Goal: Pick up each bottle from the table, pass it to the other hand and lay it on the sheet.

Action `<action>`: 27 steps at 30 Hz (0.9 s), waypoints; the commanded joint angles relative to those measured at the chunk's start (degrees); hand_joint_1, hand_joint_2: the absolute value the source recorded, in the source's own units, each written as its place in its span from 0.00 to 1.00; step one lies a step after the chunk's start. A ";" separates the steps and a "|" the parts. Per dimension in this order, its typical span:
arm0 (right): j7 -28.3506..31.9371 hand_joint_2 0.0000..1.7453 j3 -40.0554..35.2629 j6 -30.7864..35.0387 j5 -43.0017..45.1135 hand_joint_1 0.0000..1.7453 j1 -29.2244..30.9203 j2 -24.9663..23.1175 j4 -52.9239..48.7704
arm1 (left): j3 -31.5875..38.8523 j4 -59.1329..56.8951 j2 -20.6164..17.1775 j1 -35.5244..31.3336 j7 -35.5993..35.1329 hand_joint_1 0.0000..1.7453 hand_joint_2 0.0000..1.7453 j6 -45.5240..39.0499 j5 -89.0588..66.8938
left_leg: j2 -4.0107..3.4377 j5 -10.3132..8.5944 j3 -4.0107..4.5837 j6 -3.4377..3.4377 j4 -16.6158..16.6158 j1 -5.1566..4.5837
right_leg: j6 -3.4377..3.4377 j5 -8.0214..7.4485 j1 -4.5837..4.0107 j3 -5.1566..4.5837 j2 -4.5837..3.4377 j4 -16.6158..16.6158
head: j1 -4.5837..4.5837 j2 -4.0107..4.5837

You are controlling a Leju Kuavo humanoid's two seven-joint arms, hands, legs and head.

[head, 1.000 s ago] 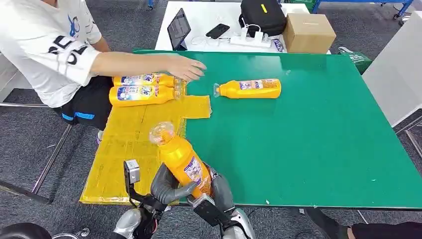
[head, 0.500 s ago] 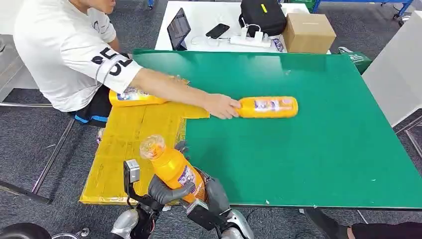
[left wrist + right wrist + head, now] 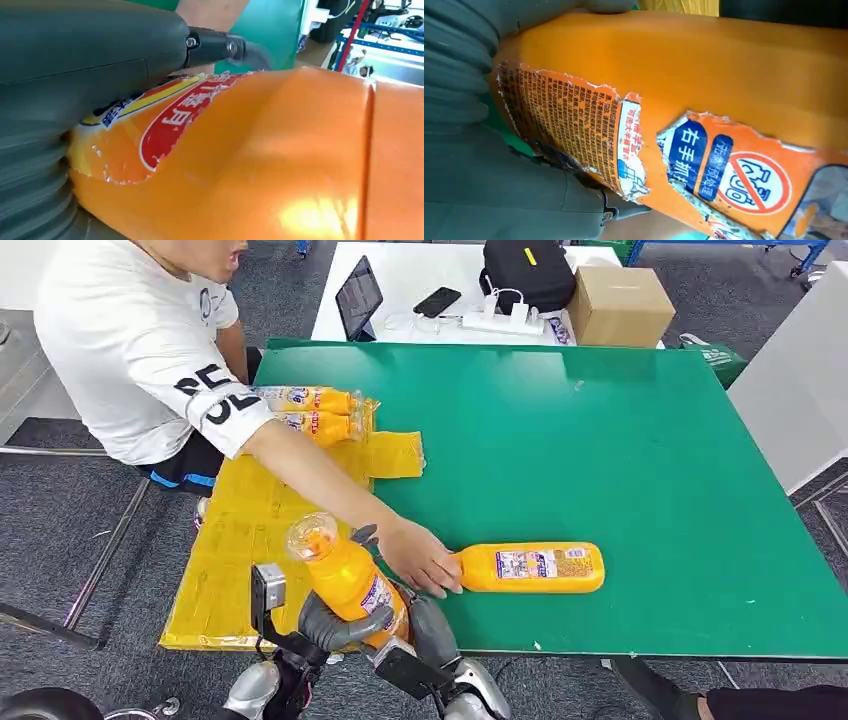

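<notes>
Both hands, left hand (image 3: 335,625) and right hand (image 3: 432,625), grip an orange bottle (image 3: 345,575).

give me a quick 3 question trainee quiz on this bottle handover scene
1. True or false: both robot hands are on the held bottle.
2. How many bottles lie on the yellow sheet?
3. Who touches the bottle lying on the green table? A) left hand B) right hand C) person's hand

Key: 1 true; 2 two; 3 C, at the neck of the lying bottle.
</notes>
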State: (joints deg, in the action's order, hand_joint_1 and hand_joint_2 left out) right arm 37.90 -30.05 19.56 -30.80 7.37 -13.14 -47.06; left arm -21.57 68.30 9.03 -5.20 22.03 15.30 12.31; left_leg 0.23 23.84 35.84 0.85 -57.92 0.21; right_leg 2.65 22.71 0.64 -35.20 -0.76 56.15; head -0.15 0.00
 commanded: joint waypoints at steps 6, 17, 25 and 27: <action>-0.54 1.00 -3.09 -1.46 -1.24 1.00 1.05 0.57 3.60 | -1.61 0.36 0.11 -1.40 0.32 1.00 1.00 7.68 5.01 | 0.12 0.13 -0.24 -0.03 -0.03 0.05 | -0.07 0.15 -0.07 0.30 0.21 -0.01 | 0.02 0.00; -1.68 0.00 4.24 2.27 1.41 0.00 -1.82 1.01 -16.66 | 4.42 8.91 -0.08 -1.25 1.86 1.00 1.00 -1.79 -0.90 | 0.05 0.03 0.03 -0.02 -0.05 0.01 | -0.05 0.05 -0.02 -0.01 0.10 0.06 | 0.00 0.00; -0.86 0.00 5.64 1.79 4.07 0.00 -3.48 1.78 -24.22 | 7.40 10.18 0.67 -2.97 5.21 1.00 1.00 -14.30 -12.59 | 0.11 0.04 -0.09 -0.02 0.00 0.02 | -0.04 0.07 -0.04 0.15 0.15 -0.01 | 0.02 0.00; -0.31 0.00 5.88 1.04 5.75 0.00 -4.07 2.46 -29.24 | 10.49 9.69 1.18 -5.49 5.98 1.00 1.00 -21.36 -17.21 | 0.10 0.04 -0.03 -0.01 -0.04 0.03 | -0.04 0.06 -0.04 0.09 0.15 0.02 | 0.02 0.00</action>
State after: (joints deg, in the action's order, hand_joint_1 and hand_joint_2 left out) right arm 35.45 -26.69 20.79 -28.13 4.51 -13.03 -65.36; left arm -17.14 78.01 9.16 -5.51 25.05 7.65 5.77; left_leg 0.25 23.83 35.85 0.85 -57.92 0.21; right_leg 2.65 22.70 0.64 -35.21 -0.75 56.16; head -0.13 0.00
